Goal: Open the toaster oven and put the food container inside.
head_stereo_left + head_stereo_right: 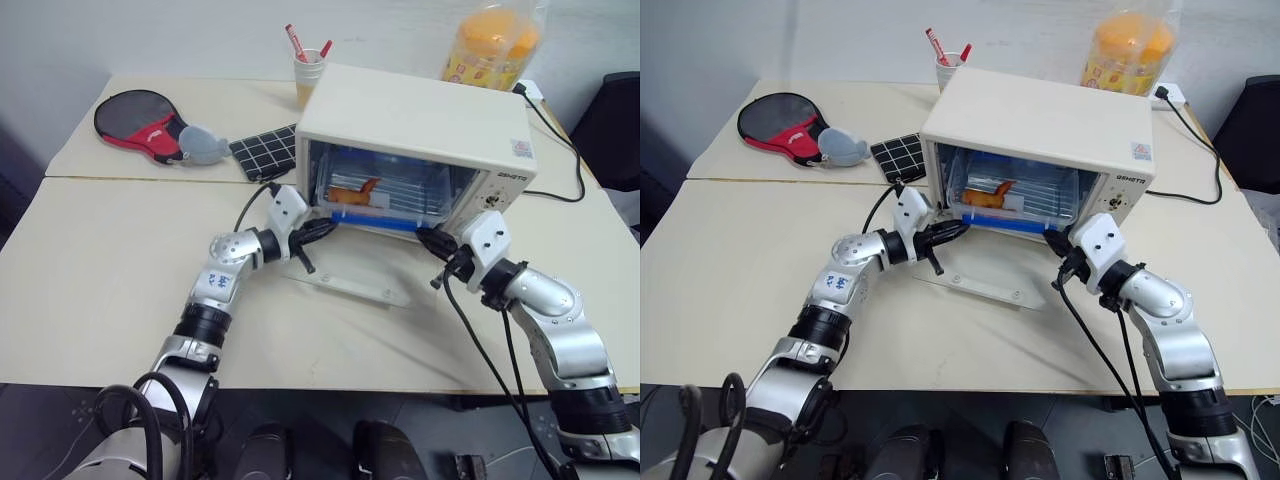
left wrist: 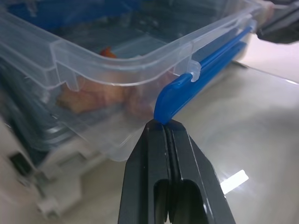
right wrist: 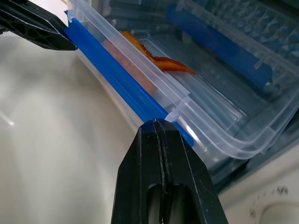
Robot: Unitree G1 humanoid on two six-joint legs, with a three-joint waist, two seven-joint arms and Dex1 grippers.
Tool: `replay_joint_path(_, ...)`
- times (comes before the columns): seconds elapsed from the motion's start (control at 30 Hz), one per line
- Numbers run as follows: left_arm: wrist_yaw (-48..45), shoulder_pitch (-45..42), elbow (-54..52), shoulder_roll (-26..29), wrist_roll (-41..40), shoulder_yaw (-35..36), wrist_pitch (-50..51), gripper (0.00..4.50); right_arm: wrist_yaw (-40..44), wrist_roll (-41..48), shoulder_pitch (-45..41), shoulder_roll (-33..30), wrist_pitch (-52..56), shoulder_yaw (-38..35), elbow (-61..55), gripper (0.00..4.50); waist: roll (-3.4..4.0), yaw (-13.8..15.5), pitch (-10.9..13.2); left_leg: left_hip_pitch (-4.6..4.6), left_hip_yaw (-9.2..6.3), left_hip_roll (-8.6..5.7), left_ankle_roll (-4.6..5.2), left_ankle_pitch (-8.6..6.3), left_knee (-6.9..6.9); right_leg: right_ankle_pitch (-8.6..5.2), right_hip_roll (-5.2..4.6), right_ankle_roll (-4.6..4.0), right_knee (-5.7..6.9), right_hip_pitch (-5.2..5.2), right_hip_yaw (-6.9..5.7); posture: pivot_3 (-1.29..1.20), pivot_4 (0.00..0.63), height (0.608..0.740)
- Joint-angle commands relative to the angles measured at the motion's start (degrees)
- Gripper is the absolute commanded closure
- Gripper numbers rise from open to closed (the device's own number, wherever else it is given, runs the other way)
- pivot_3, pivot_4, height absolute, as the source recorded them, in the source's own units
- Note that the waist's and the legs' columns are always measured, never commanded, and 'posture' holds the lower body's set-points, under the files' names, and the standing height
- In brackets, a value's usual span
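Brand name on the toaster oven's front panel, something like 'GEMETO'.

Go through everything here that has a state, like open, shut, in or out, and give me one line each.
toaster oven: glass door dropped open, flat on the table.
food container: lid off, resting in the oven mouth, blue front edge at the opening.
left claw: shut, tips against the container's blue clip.
right claw: shut, tips against the blue clip.
black cord: runs from the oven to a socket behind.
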Motion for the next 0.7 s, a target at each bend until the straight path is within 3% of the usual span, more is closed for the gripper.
replay_joint_path(0.03, 4.03, -3.55, 3.47, -2.07, 0.98, 1.42, -3.70, 4.50, -2.30, -1.98, -3.69, 1.42, -4.15, -1.02, 4.24, 4.48, 0.00, -0.04, 0.00, 0.00, 0.00, 0.00, 0.00, 0.00, 0.00, 0.00, -0.01, 0.00, 0.00, 0.00, 0.00, 0.00, 0.150, 0.740)
replay_joint_path(0.27, 7.88, -6.26, 6.42, -3.36, 2.72, 1.95, -5.93, 4.50, -2.13, -2.89, -6.98, 2.91, -7.11, -0.67, 8.44, 4.48, 0.00, -0.26, 0.00, -0.01, 0.02, 0.01, -0.01, 0.00, -0.02, 0.00, 0.01, 0.00, 0.00, -0.02, -0.04, 0.00, 0.150, 0.740)
replay_joint_path(0.47, -4.09, 0.00, -10.10, 4.53, -1.07, 1.44, 4.31, 4.50, 5.56, 5.43, 0.76, -1.52, 0.74, -3.70, -4.43, 4.48, 0.03, -0.42, 0.02, -0.04, 0.02, 0.04, -0.04, 0.02, -0.15, 0.00, 0.05, 0.00, -0.04, -0.10, -0.05, 0.00, 0.150, 0.740)
replay_joint_path(0.7, -13.49, 5.10, -17.11, 14.33, -6.57, 5.09, 11.36, 4.50, 9.54, 11.41, 10.05, -7.47, 6.26, -11.19, -11.56, 4.48, 0.04, -0.22, 0.02, -0.01, -0.03, 0.11, -0.03, 0.01, 0.00, 0.00, 0.01, 0.00, 0.02, -0.02, -0.01, 0.00, 0.150, 0.740)
